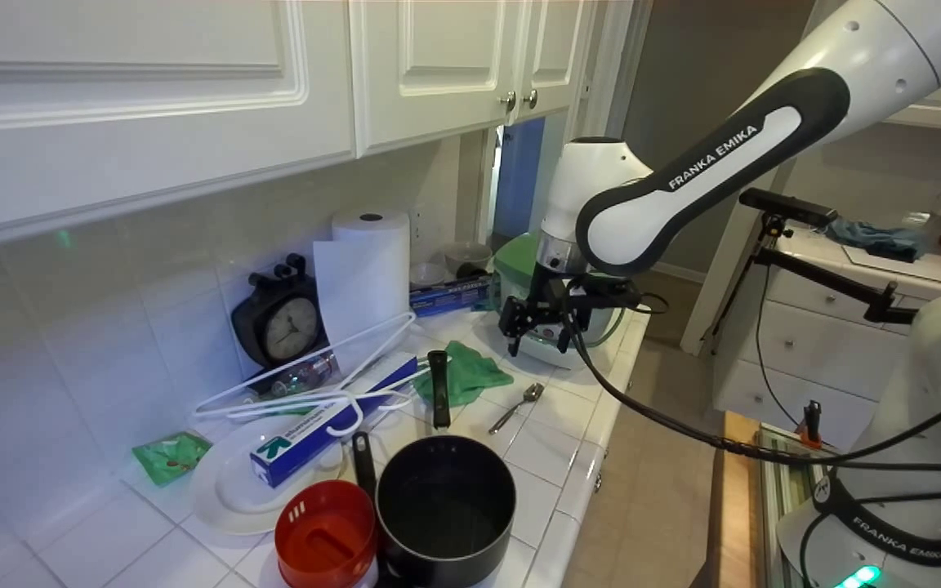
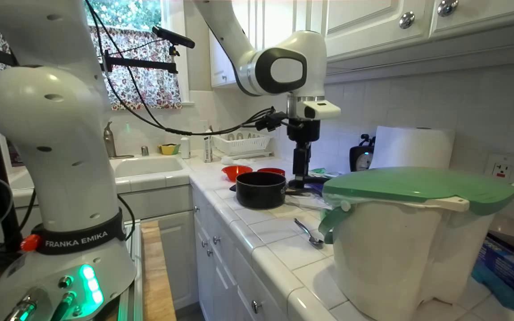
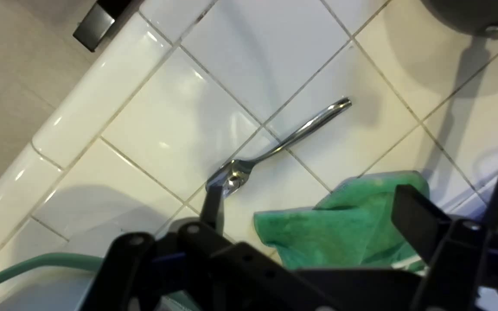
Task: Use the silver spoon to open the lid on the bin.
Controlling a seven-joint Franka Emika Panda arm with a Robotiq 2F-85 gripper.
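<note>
On the tiled counter lies the silver spoon [image 1: 516, 407], a small shiny metal spoon seen in both exterior views and the wrist view. Its handle [image 3: 311, 125] points away from the bin, its bowl toward it. The whitish bin [image 2: 382, 254] stands close by, with the green lid [image 2: 417, 183] resting across its top. My gripper [image 1: 537, 349] hangs downward above the counter, apart from the spoon. In the wrist view the gripper [image 3: 309, 192] is wide open, nothing held, with one fingertip overlapping the view of the spoon's bowl and the green cloth showing between the fingers.
A green cloth [image 3: 331, 237] lies beside the spoon. The black pot [image 2: 259, 196] has its handle reaching toward the spoon area. A red bowl [image 1: 332, 492], foil box [image 1: 323, 429], white hangers and a plate [image 1: 213, 498] crowd the wall side. The counter's rounded edge [image 2: 266, 263] runs near the spoon.
</note>
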